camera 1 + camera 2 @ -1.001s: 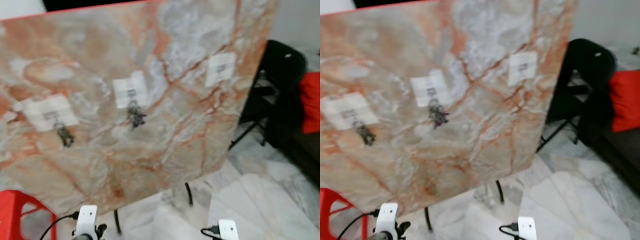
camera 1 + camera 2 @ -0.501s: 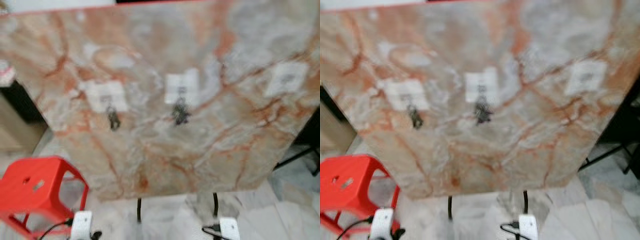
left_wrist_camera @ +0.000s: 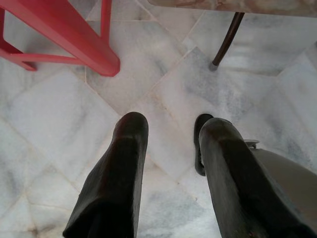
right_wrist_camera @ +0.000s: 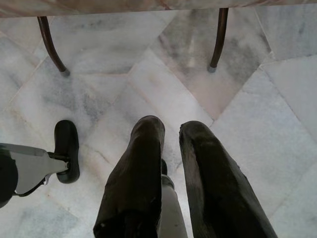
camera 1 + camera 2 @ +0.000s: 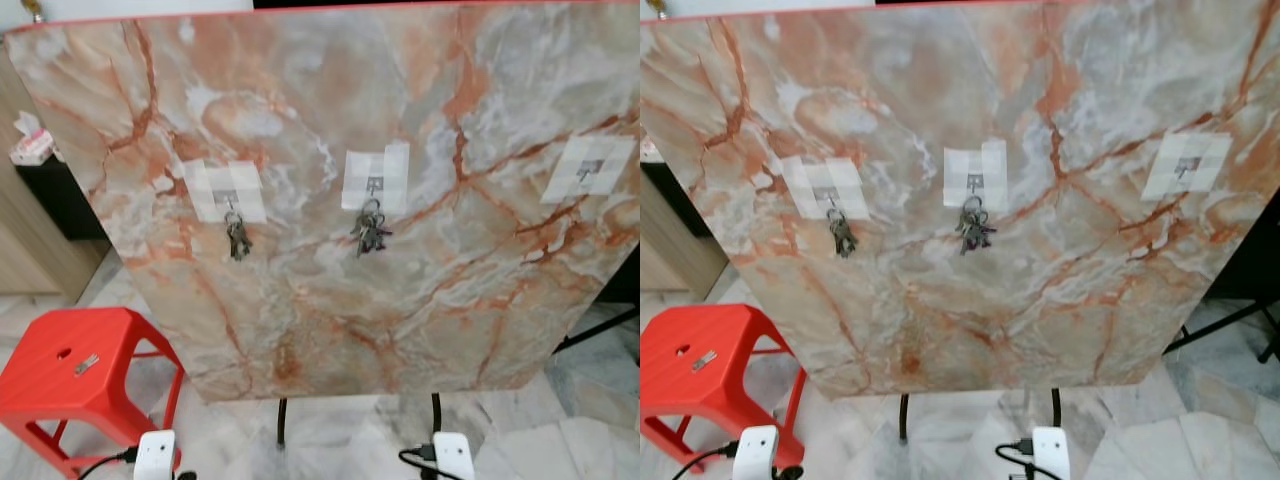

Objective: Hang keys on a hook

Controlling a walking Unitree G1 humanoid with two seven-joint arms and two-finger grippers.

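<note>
Now that the head camera has swung left and steadied, the marble board point(image 5: 400, 300) sits square and sharp where half a second ago it was blurred and a second ago tilted; that shift is the camera's, not the board's. Three white hook patches are on the board, in a row. The left hook point(image 5: 228, 198) carries one bunch of keys point(image 5: 237, 240), the middle hook point(image 5: 373, 185) carries a second bunch point(image 5: 369, 232), and the right hook point(image 5: 589, 170) is bare. Both bunches hang as they did in the earlier pictures, so two of three hooks are filled. One red stool point(image 5: 75, 380) stands by the board's lower left corner, and a small grey thing point(image 5: 86, 365) lies on its seat; whether it is a key cannot be told. Both arms hang low over the floor. The left gripper point(image 3: 168, 144) has its fingers point(image 3: 126, 163) spread and empty, and the right gripper point(image 4: 171, 141) has its fingers point(image 4: 143, 158) slightly apart, also empty. Judging by this, the robot carries no keys for the bare hook.
</note>
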